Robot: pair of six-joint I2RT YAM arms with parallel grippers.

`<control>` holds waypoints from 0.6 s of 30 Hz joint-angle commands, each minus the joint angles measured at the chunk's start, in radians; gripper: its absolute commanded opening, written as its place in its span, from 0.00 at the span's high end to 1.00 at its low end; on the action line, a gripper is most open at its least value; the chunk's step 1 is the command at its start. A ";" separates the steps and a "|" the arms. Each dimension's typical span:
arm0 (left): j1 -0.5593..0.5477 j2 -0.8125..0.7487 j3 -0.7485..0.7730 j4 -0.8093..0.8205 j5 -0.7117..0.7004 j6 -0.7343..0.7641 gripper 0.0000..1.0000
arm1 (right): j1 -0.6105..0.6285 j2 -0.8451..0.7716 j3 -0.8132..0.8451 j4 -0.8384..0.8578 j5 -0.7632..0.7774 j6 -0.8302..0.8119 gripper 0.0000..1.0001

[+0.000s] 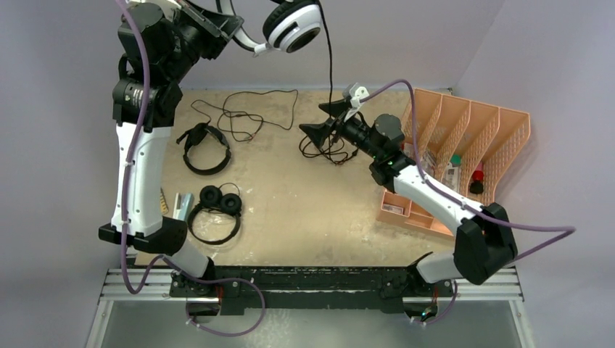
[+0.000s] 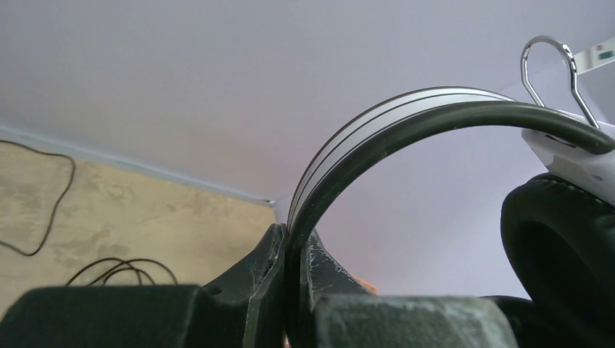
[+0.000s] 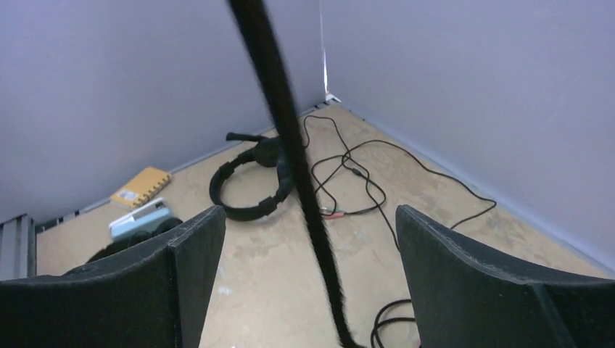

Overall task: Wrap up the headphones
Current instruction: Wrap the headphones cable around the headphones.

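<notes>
My left gripper (image 1: 228, 29) is raised high at the back left, shut on the headband (image 2: 362, 138) of the white-and-black headphones (image 1: 292, 25). Their black cable (image 1: 331, 65) hangs down to a loose pile (image 1: 326, 150) on the table. My right gripper (image 1: 325, 121) is open; the hanging cable (image 3: 290, 145) runs between its jaws without touching them. The larger black headphones (image 1: 204, 147) lie at the left, also in the right wrist view (image 3: 250, 181). The small black round-padded headphones (image 1: 216, 212) lie nearer the front left.
An orange file rack (image 1: 464, 156) stands at the right, close behind my right arm. A loose black cable (image 1: 246, 112) sprawls at the back of the table. A small yellow notebook (image 3: 141, 185) and a light blue box (image 3: 139, 219) lie at the left edge.
</notes>
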 commanded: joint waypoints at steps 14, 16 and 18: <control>0.013 -0.057 0.150 0.283 -0.186 -0.169 1.00 | 0.002 0.201 -0.118 0.636 0.120 0.281 0.31; 0.012 -0.067 0.149 0.295 -0.229 -0.165 1.00 | 0.001 0.201 -0.154 0.642 0.127 0.288 0.35; 0.012 -0.085 0.120 0.321 -0.267 -0.162 1.00 | 0.000 0.207 -0.173 0.669 0.119 0.308 0.47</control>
